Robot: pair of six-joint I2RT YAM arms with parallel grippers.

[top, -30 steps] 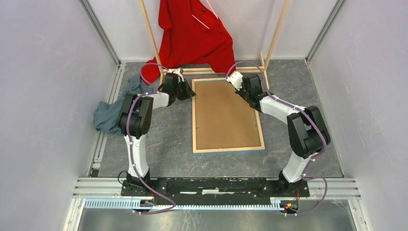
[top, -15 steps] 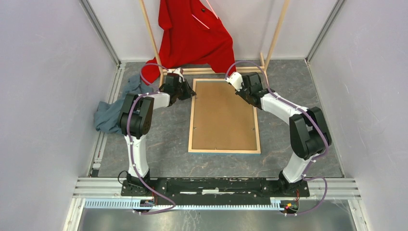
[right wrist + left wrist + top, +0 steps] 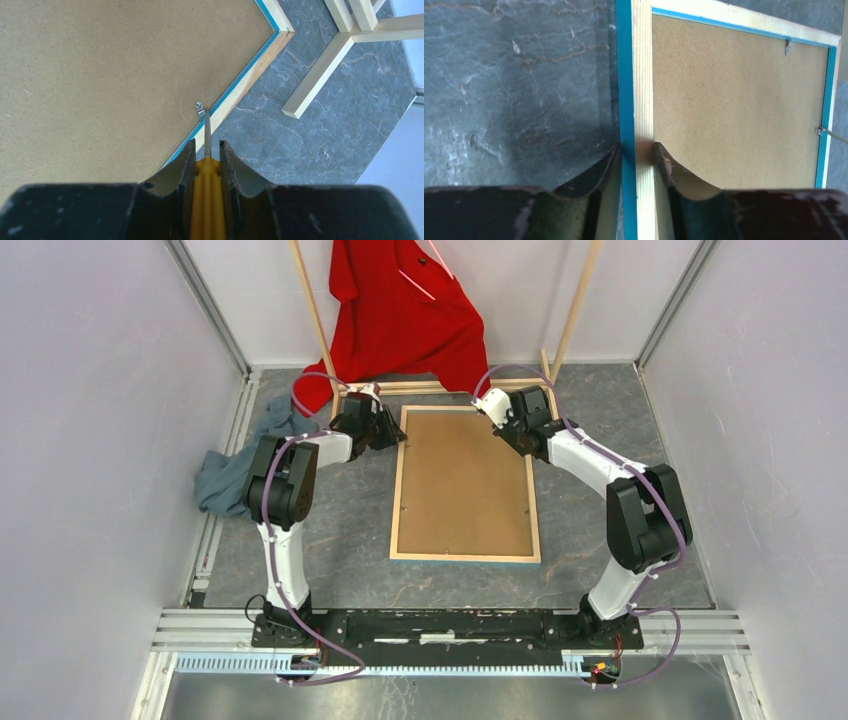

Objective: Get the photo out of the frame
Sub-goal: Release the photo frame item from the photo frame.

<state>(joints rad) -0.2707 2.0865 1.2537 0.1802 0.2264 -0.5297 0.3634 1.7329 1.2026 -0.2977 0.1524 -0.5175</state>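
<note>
At the far side, the left gripper is opening around the thin blue-edged wooden picture frame; the right gripper is gripping a yellow-handled screwdriver.

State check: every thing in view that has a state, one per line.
frame: lying face down, back up
backing board: seated in frame, photo hidden
left jaws: opening around frame's left rail
right jaws: shut on screwdriver
screwdriver: tip at metal clip
red shirt: hanging on rack
grey cloth: crumpled heap
</note>
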